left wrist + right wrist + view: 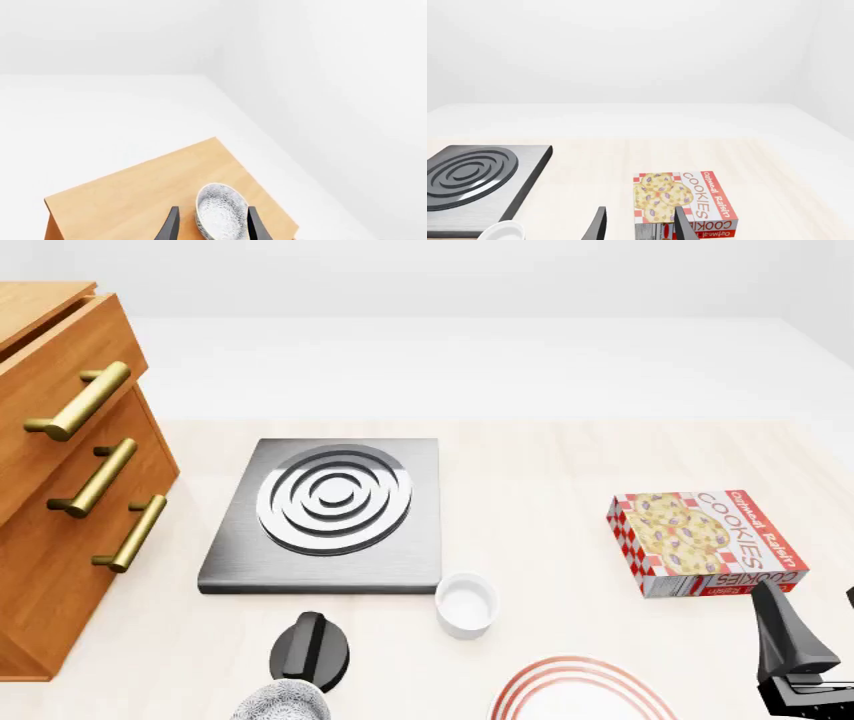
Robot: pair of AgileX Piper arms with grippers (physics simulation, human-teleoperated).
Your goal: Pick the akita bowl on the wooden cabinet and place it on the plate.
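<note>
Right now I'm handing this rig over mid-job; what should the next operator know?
Left tool: open, above the wooden cabinet, lined up on the akita bowl, which sits on the cabinet top, ungripped.
Right tool: open, holding nothing, by the cookie box.
Plate: on the table, near edge.
Done: approach only.
Left: grasp, lift, set on plate. Ignore the twin bowl on the table.
</note>
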